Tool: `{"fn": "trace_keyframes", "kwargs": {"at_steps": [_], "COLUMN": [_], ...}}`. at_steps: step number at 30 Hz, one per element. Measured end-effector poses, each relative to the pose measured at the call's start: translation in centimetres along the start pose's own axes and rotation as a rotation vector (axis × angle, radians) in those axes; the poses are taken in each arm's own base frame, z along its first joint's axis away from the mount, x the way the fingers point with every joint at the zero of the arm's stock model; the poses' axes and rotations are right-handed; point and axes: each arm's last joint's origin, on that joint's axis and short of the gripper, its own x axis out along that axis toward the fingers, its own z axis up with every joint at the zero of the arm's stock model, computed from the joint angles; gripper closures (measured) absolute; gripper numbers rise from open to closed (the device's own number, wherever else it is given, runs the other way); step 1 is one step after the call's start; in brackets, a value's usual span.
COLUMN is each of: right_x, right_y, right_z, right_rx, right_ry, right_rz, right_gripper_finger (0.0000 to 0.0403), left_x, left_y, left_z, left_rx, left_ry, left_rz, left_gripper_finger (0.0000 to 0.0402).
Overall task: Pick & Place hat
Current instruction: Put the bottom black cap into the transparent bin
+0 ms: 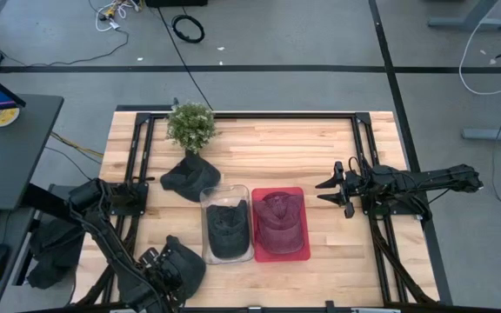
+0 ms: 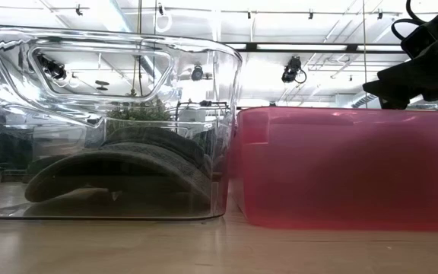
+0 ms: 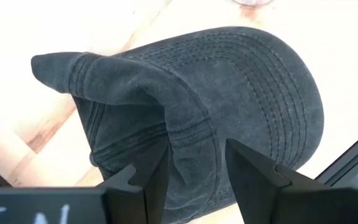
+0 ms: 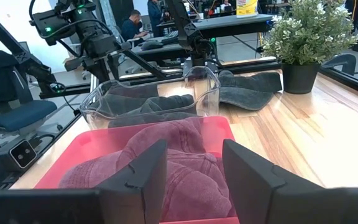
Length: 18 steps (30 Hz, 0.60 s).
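the left gripper point(image 1: 170, 271) sits at the near left corner of the table point(image 1: 320, 148), directly over a dark grey cap point(image 1: 181, 261); in the left wrist view its fingers point(image 3: 157, 177) stand apart on either side of a raised fold of that cap's point(image 3: 229, 106) fabric, and whether they press on the cloth cannot be told; further right and toward the back, a potted plant point(image 1: 190, 126) stands near the rear left edge, with a second dark cap point(image 1: 190, 176) lying on the bare wood just in front of its pot; next to the right, a clear bin point(image 1: 226, 224) holds a dark cap point(image 1: 226, 222), seen in the low view as a curved brim point(image 2: 120, 171) resting on the bin floor; touching the clear bin's right wall is a red bin point(image 1: 280, 223) containing a maroon cap point(image 1: 278, 219); at the right side of the table, the right gripper point(image 1: 330, 189) hovers above the surface, beside the red bin and apart from it, fingers spread and holding nothing; the right wrist view looks past those fingers point(image 4: 145, 171) at the maroon cap point(image 4: 179, 162), the clear bin point(image 4: 154, 93) and the plant point(image 4: 303, 37); a person point(image 4: 132, 25) is seated in the room beyond.
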Motion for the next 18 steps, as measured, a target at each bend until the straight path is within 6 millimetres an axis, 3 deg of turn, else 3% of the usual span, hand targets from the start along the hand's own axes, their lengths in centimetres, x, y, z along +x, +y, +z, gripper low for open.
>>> {"fn": "trace_keyframes", "kwargs": {"at_steps": [11,18], "right_x": [0.0,0.0], "right_y": [0.0,0.0], "right_z": [0.0,0.0], "right_rx": [0.000,0.000], "right_ry": [0.000,0.000], "right_rz": [0.000,0.000], "right_gripper_finger": [0.0243,0.0243], "left_x": [3.1,3.9], "left_y": [0.9,0.5], "left_z": [0.0,0.9], "left_rx": [-0.027,-0.022], "left_ry": [0.098,0.128], "left_rz": [0.037,0.001], "left_gripper_finger": [0.0241,0.0249]}}
